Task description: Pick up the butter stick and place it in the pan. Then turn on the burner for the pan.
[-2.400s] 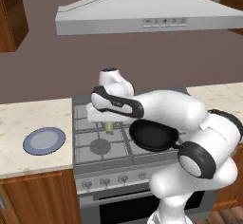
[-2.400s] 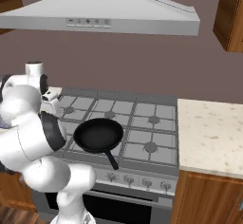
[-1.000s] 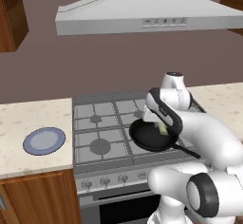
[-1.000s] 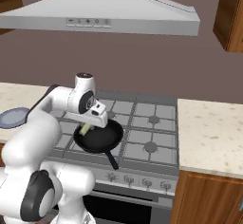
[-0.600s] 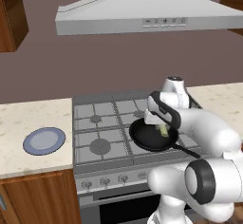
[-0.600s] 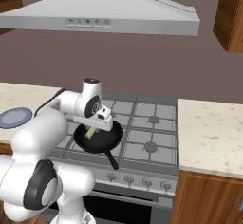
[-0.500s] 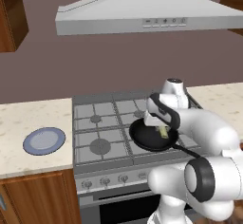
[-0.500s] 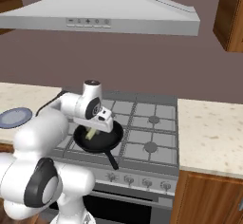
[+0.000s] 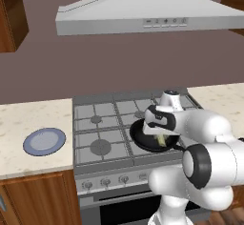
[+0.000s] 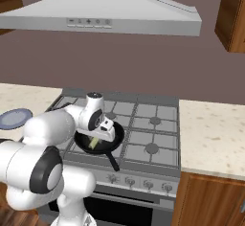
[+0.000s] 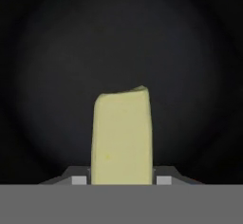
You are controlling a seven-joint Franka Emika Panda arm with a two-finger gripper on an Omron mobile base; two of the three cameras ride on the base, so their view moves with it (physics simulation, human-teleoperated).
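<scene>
The black pan (image 9: pixel 141 137) (image 10: pixel 109 145) sits on the front burner of the stove, its long handle (image 10: pixel 113 163) pointing toward the stove's front edge. My gripper (image 9: pixel 161 136) (image 10: pixel 97 139) (image 11: pixel 121 180) hangs low inside the pan, pointing down, shut on the pale-yellow butter stick (image 9: pixel 163 142) (image 10: pixel 94 144) (image 11: pixel 122 137). In the hand view the stick stands between my two grey fingertips (image 11: pixel 79 180), with the dark pan floor (image 11: pixel 118 38) close behind it. Whether the stick touches the floor I cannot tell.
A row of burner knobs (image 9: pixel 106 182) (image 10: pixel 143 184) runs along the stove front. A blue-grey plate (image 9: pixel 44 140) (image 10: pixel 14 118) lies on the counter left of the stove. A steel hood (image 9: pixel 143 14) hangs overhead. The other burners are bare.
The arm has swung from the stove's back left over to the pan with the butter stick and lowered it inside. Over the last half second it has moved down into the pan.
</scene>
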